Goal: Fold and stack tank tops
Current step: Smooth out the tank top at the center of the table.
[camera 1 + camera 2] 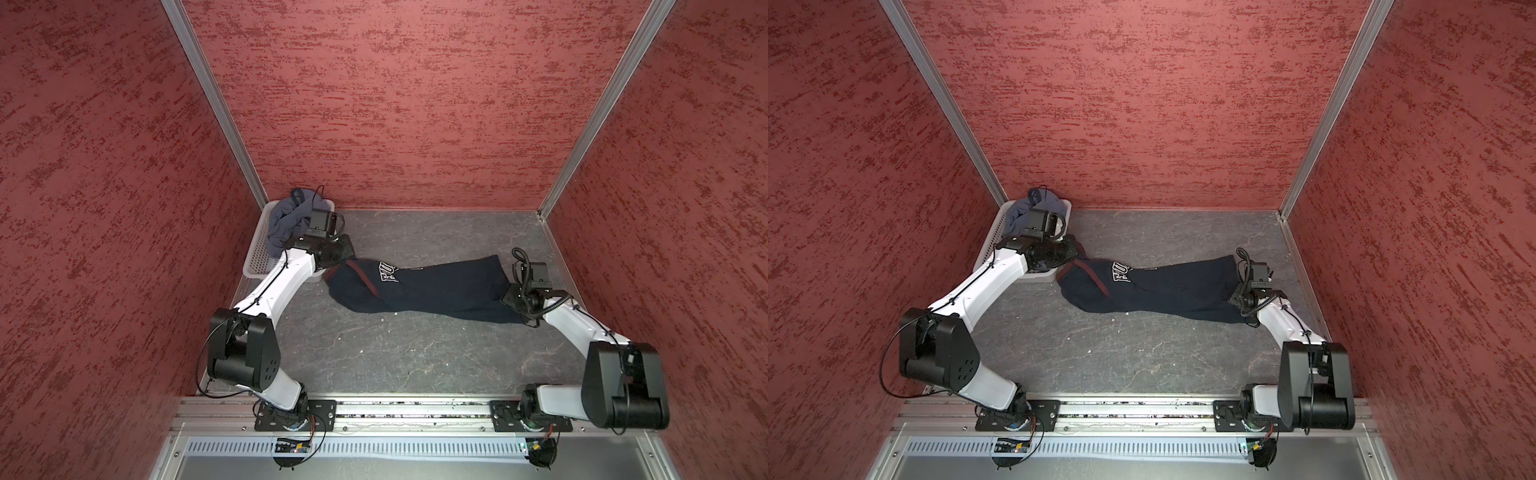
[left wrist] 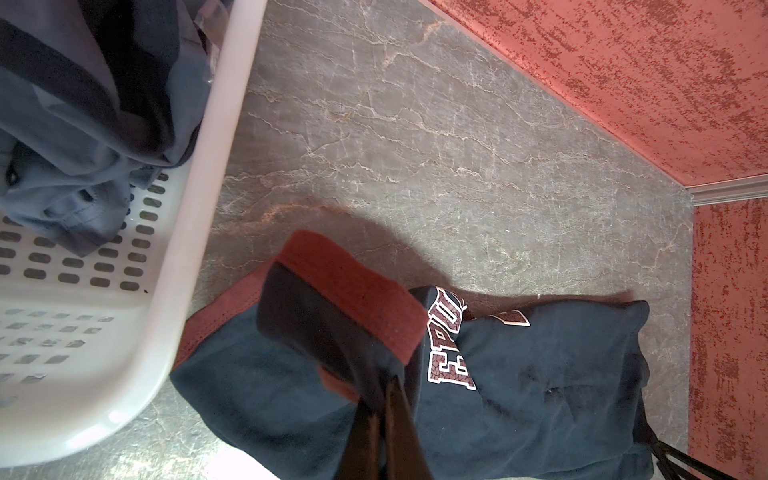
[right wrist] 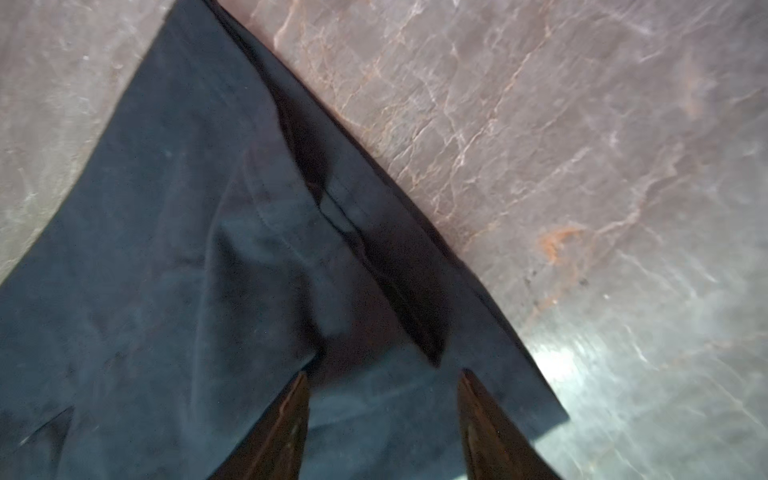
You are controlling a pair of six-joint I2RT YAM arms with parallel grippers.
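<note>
left end effector [image 2: 379, 390] pinches navy top [image 1: 449, 286] | right end effector [image 3: 383, 374] parted

Dark navy cloth tank top [image 1: 436, 291]: maroon trim bands, maroon crackle-pattern letters outlined white. Slate blue-grey cloth tank top [image 1: 284, 222] inside white plastic basket [image 1: 257, 257] with slotted-hole pattern: navy trim. Beside basket, grey stone-look worktop [image 1: 395, 357], pale and rusty veins. Walls [image 1: 395, 104] behind basket: red, darker mottled streaks.

Navy tank top [image 1: 449, 286] lettering partly folded away, grey tank top [image 1: 282, 224] partly behind left arm [image 1: 286, 278]
</note>
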